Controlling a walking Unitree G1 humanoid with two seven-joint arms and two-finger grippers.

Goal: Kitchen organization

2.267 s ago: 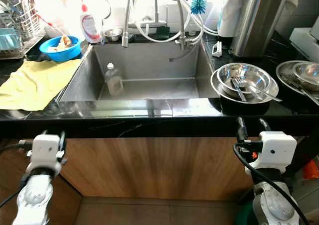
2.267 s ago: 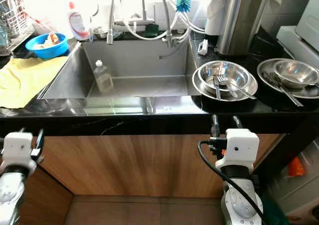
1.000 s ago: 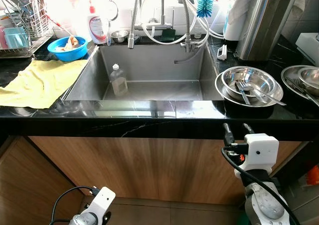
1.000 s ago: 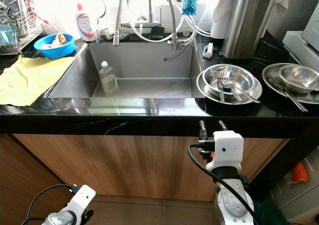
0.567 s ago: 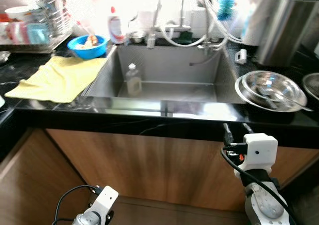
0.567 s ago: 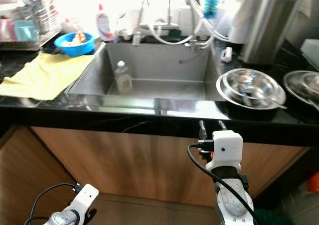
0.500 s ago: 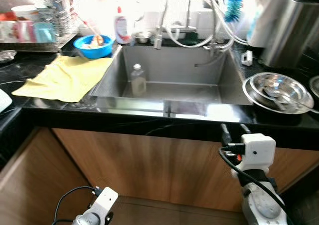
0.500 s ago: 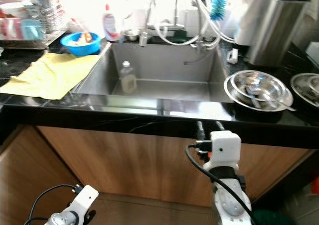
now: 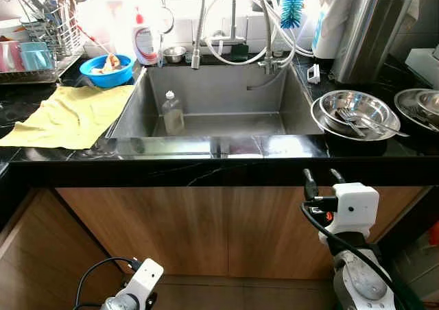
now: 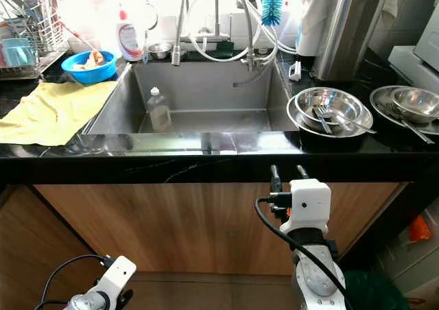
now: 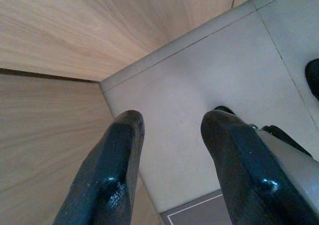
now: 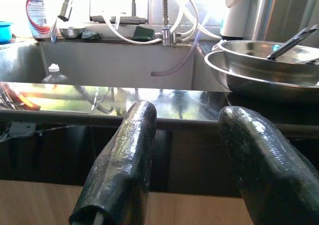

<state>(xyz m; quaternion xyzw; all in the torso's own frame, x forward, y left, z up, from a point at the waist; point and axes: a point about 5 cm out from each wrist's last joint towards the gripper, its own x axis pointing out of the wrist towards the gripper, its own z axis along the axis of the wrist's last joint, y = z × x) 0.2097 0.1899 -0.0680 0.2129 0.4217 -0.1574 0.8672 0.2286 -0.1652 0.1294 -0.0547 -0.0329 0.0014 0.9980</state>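
Right gripper (image 10: 285, 171) of mine is raised just below the front edge of the black counter (image 10: 206, 160), its two black fingers spread apart with nothing between them, aimed up and forward toward the steel bowls (image 10: 328, 111). My left gripper (image 11: 172, 160) hangs low by the floor (image 11: 199, 70) in front of the wooden cabinet (image 9: 206, 221), fingers likewise parted and empty.

As I judge it, the tidying has hardly begun: nothing is in either gripper and the counter is crowded. The nearest work is those stacked steel bowls, sitting on the counter just right of the sink (image 9: 219, 97). Cutlery (image 10: 329, 121) lies in the top one, long axes slanting across the bowl, with one handle poking out over the rim toward the right. A second set of bowls (image 10: 411, 104) sits farther right, also with a utensil lying across it.

Inside the sink a clear bottle (image 9: 173, 112) stands upright left of centre, cap up. Beyond, to the left, a yellow cloth (image 9: 68, 114) lies spread flat, with a blue bowl (image 9: 106, 68) and a dish rack (image 9: 38, 42) behind it.
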